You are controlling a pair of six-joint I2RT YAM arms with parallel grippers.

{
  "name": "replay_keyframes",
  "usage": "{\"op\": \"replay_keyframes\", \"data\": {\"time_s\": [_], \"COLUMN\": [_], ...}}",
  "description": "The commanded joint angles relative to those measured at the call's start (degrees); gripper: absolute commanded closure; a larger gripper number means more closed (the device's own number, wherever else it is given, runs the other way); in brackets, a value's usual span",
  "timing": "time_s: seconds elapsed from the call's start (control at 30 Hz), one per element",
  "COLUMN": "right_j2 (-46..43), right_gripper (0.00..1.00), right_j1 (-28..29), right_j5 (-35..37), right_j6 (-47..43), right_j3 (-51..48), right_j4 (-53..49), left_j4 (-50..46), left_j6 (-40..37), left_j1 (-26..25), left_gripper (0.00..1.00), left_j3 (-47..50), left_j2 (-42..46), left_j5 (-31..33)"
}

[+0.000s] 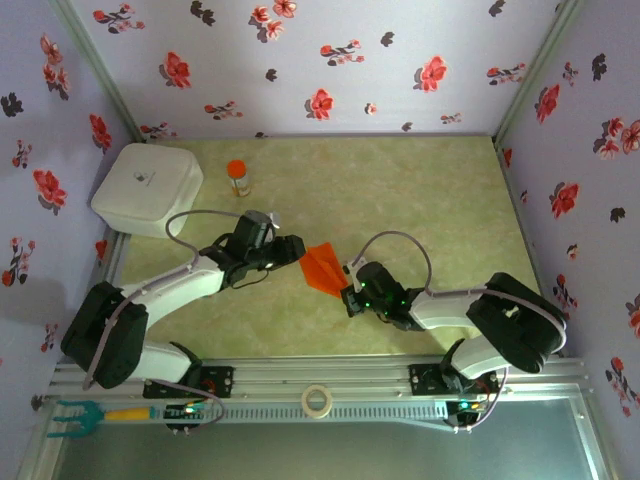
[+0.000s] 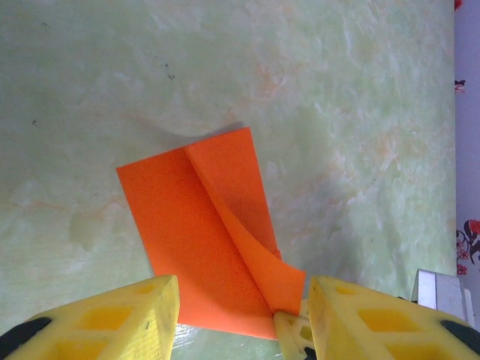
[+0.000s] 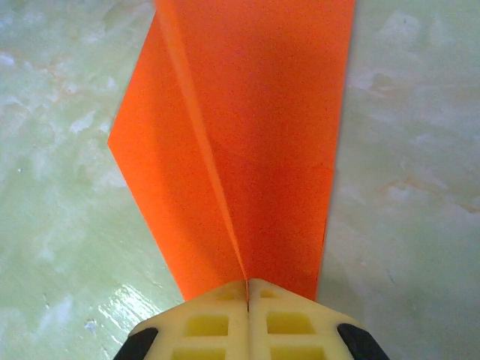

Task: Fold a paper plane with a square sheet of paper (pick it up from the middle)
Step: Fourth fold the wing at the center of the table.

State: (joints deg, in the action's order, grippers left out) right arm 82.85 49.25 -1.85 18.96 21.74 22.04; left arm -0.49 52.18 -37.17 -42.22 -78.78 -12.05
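Orange paper [image 1: 323,266] [image 2: 195,240] [image 3: 255,150] sits about mid-worktop [image 1: 400,190], a bit toward the near edge, folded into a creased wedge. The right gripper [image 1: 350,295] [image 3: 247,289] is pinched tight on its narrow end. The left gripper [image 1: 293,249] [image 2: 244,291] is at the other side, jaws roughly half apart and hovering well above the table without squeezing the paper. One flap curls up along the crease.

Floral lilac walls [image 1: 350,60] enclose a pale green marbled tabletop [image 1: 400,190].
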Motion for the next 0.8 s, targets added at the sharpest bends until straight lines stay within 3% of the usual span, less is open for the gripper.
{"op": "replay_keyframes", "data": {"time_s": [0.0, 0.23, 0.37, 0.47, 0.77], "right_j2": [1.6, 3.6, 5.6, 6.9, 7.1], "right_gripper": [0.94, 0.93, 0.93, 0.93, 0.93], "right_j1": [-1.1, -4.8, -7.1, -8.3, -11.9], "right_j5": [-4.0, -12.8, -18.1, -20.9, -26.7], "right_j6": [2.9, 7.6, 11.5, 13.6, 17.9], "right_j3": [1.7, 3.3, 4.0, 4.2, 4.2], "right_j4": [-1.6, -1.4, 0.1, 1.4, 2.9], "left_j4": [2.1, 4.3, 7.0, 9.2, 14.4], "left_j6": [0.8, 1.1, 1.6, 2.0, 3.1], "left_j1": [0.4, 0.3, -0.2, -0.9, -3.6], "left_gripper": [0.52, 0.59, 0.77, 0.85, 0.91], "left_j3": [0.2, 0.2, 0.0, -0.7, -4.2], "left_j2": [-1.3, -3.5, -5.9, -8.2, -16.8], "left_j5": [-1.8, -4.0, -5.6, -6.9, -9.0]}}
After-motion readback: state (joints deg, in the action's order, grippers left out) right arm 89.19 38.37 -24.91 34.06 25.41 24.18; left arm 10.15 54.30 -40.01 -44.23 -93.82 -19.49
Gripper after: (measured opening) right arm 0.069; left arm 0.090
